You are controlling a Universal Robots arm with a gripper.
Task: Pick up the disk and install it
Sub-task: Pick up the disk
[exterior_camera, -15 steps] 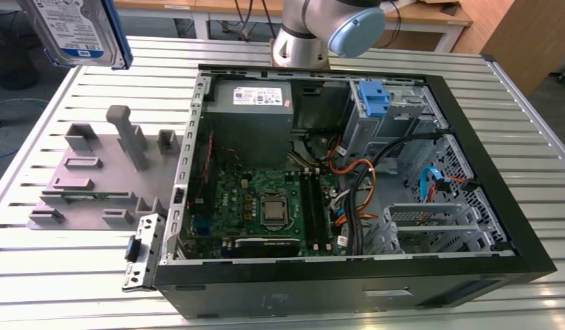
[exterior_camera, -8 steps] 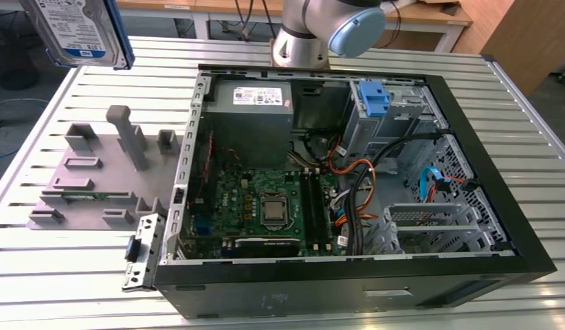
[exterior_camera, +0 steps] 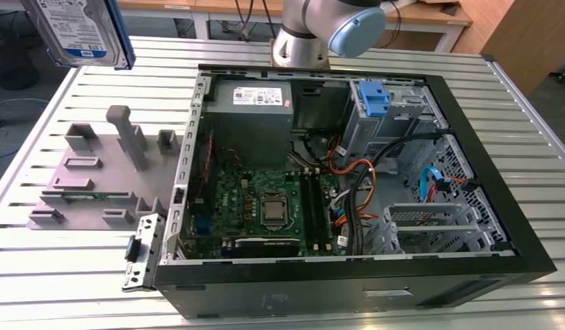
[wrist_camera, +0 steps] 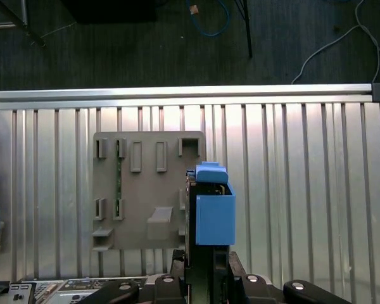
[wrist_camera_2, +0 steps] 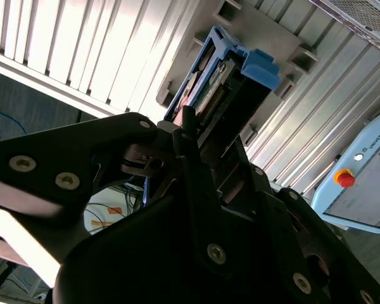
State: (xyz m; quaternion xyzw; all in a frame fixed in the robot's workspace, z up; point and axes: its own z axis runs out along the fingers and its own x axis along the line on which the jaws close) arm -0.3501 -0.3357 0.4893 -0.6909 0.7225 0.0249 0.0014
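Note:
The disk (exterior_camera: 85, 31), a silver drive with a white-and-blue label in a blue carrier frame, hangs high above the table at the far corner on the exterior view's left. In the second wrist view my gripper (wrist_camera_2: 209, 136) is shut on the disk (wrist_camera_2: 225, 82), whose blue carrier end points away from the black fingers (wrist_camera_2: 187, 136). The first wrist view shows the disk (wrist_camera: 212, 209) edge-on in my gripper (wrist_camera: 206, 256), above the grey fixture plate (wrist_camera: 149, 190) and near one of its edges.
An open computer case (exterior_camera: 484, 227) lies on the slatted metal table (exterior_camera: 71, 275). Inside are a grey power-supply box (exterior_camera: 250, 103), a motherboard (exterior_camera: 264, 203), cables, a small blue latch (exterior_camera: 374, 96) and a metal drive cage (exterior_camera: 429, 227). The fixture plate (exterior_camera: 99, 179) has upright posts.

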